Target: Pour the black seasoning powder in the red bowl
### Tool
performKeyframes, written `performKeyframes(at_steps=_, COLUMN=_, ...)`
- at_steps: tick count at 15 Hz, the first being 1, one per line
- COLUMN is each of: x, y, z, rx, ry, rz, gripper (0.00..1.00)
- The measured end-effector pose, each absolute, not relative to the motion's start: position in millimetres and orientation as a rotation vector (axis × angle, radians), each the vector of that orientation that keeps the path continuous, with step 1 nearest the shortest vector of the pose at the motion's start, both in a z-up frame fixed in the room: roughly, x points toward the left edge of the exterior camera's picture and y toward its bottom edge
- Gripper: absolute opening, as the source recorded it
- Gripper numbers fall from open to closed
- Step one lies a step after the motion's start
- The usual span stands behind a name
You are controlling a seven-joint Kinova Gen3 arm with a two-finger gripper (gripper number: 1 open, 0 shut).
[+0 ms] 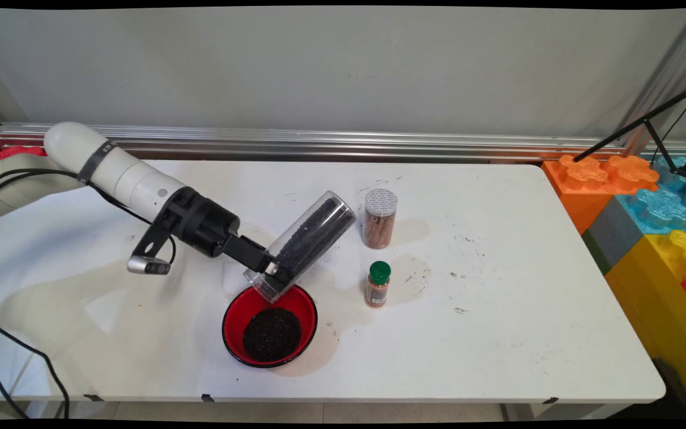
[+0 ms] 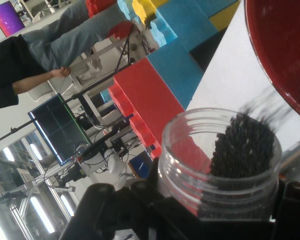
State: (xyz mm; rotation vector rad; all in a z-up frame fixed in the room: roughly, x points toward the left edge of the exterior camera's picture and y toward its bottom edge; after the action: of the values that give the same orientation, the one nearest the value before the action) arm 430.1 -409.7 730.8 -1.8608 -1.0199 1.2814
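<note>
The tool [image 1: 271, 269] grips a tilted clear jar [image 1: 304, 244] of black seeds over the red bowl [image 1: 270, 325] near the tabletop's [image 1: 498, 333] front edge.

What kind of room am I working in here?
Probably a robotics lab, not a kitchen: giant foam building blocks flank a stained white table, and the hand view shows a monitor on a stand amid cables, with a person standing by.

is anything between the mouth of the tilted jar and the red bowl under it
Nothing visible but falling seeds. The claw holds the jar tilted, mouth down, right above the bowl; only falling black grains cross the gap. The two spice jars stand off to the right.
</note>
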Motion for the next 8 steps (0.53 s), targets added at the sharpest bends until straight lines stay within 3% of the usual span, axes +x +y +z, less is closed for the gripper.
performKeyframes(at_steps=8, x=430.1, y=-409.6, z=730.6, rx=-1.871, ry=-1.01, rz=1.283, gripper=0.0)
